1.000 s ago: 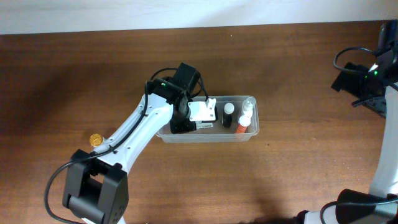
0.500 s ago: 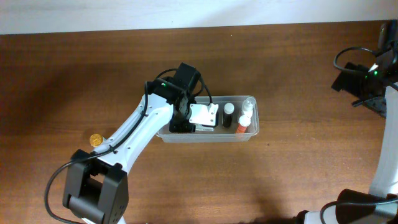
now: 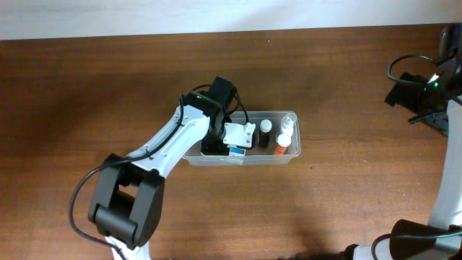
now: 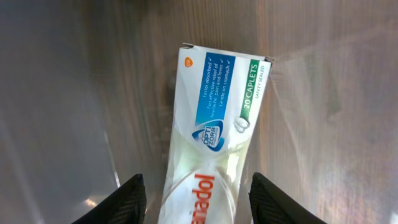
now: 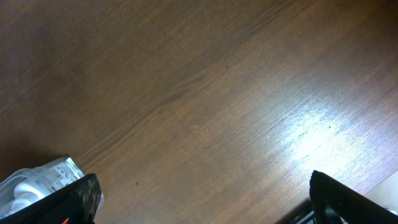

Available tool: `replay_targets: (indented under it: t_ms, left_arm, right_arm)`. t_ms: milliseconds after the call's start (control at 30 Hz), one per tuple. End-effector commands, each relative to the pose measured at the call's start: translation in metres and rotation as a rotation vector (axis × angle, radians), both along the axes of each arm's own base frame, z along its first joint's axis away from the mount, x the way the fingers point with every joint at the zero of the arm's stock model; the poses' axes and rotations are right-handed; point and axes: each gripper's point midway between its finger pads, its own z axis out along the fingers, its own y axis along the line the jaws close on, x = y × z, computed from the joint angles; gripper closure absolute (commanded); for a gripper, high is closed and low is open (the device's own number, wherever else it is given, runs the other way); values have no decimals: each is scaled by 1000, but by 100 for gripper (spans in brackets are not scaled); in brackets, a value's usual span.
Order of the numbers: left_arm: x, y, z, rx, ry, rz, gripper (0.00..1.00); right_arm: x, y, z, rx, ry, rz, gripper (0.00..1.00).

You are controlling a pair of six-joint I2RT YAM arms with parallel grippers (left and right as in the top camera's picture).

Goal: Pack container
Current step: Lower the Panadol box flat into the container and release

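Observation:
The container (image 3: 249, 159), a clear rectangular tub, stands mid-table. My left gripper (image 3: 231, 145) reaches down into its left half. In the left wrist view a white pill box (image 4: 214, 118) with blue and green labels lies flat on the tub floor between the left gripper's (image 4: 202, 202) black fingers (image 4: 132, 200), with a gap on each side, so the gripper is open. The box's blue label (image 3: 237, 150) peeks out under the wrist in the overhead view. My right gripper (image 5: 205, 205) hangs wide open over bare wood at the far right (image 3: 406, 90), holding nothing.
In the tub's right half stand a white-capped black bottle (image 3: 266, 134), a white-capped orange bottle (image 3: 282, 142) and a clear white-capped one (image 3: 289, 119). A gold-capped bottle stands on the table far left. The tub's corner (image 5: 37, 180) shows in the right wrist view.
The left gripper has opened and let go of the box, which now rests in the tub. The left arm shifted slightly right. The right arm has not moved.

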Motion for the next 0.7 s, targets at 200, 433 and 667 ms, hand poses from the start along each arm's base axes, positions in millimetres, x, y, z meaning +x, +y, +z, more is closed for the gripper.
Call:
replay_targets:
  t_ms: [200, 433, 667]
  left_arm:
    - [-1, -2, -10, 1, 10, -20, 45]
    - [-2, -1, -10, -3, 32, 75, 41]
    - [12, -9, 8, -42, 3, 179, 41]
  right_arm:
    - [-1, -3, 8, -22, -20, -5, 2]
    - [-1, -3, 8, -22, -20, -5, 2]
    - [-1, -3, 8, -22, -21, -5, 2]
